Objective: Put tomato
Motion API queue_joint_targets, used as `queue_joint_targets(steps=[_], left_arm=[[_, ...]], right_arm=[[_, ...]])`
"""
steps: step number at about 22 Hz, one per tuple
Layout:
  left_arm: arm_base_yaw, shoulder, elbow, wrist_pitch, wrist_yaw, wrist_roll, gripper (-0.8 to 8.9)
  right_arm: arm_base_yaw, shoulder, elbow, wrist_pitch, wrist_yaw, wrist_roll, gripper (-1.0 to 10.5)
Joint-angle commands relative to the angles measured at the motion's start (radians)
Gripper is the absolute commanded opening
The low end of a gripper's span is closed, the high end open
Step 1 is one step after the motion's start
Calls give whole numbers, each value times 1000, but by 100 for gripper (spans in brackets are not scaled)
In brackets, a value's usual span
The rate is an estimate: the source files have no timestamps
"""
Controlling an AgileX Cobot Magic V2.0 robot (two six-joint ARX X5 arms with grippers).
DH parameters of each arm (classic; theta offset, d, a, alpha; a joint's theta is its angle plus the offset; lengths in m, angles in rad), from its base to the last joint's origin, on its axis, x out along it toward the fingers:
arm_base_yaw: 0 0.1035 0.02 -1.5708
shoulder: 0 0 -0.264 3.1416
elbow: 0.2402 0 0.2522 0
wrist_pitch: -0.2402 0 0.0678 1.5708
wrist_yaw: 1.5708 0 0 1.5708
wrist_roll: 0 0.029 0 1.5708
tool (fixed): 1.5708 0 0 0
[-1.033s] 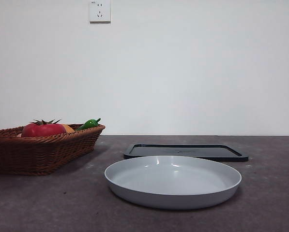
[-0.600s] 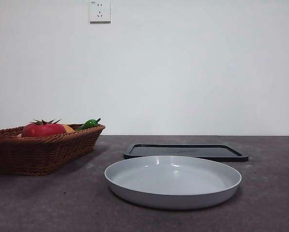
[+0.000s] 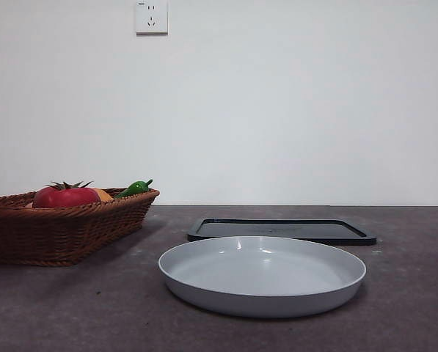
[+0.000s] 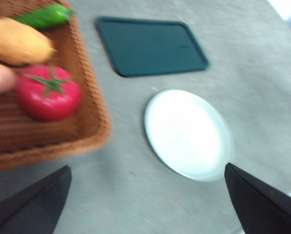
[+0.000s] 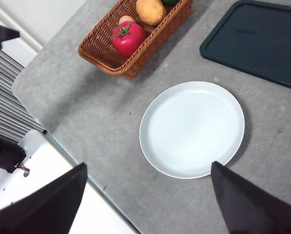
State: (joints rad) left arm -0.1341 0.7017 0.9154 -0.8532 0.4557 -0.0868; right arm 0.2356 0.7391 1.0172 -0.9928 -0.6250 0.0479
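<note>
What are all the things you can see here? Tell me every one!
Tomato: one, shiny red with a green stem, in the basket.
Orange-yellow fruit: one, in the basket beside the tomato.
Green pepper: one, at the basket's far end.
Pale pink thing: one, in the basket next to the tomato; too blurred to name.
Basket: one, brown wicker, on the table.
Plate: one, pale grey, empty, near the basket.
Tray: one, dark, flat, behind the plate.
Table: one, grey.
Wall socket: one, white, on the wall.
Left gripper: black jaws open, above the table.
Right gripper: black jaws open, high above the plate.
</note>
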Motion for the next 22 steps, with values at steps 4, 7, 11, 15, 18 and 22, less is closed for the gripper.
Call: queue_joint_targets(steps=[4,7,11,15,18,22], left_arm=[[-2,97,21,125,-73,45,507],[-4,162,21,198,-93,71,506],[-7,261,21,294,-99,175,504],[-12,352,21,359,-134,238,504],[-12,418,21,404,-145,262,504],[-12,496,21,458,-145,271,504]], right_arm=[[5,5,20,4,0,-14,406],[5,5,20,4,0,-14,406],[5,5,20,4,0,-14,406],[5,5,20,4,0,-14,406],[5,5,20,4,0,-14,406],[5,5,20,4,0,-14,406]])
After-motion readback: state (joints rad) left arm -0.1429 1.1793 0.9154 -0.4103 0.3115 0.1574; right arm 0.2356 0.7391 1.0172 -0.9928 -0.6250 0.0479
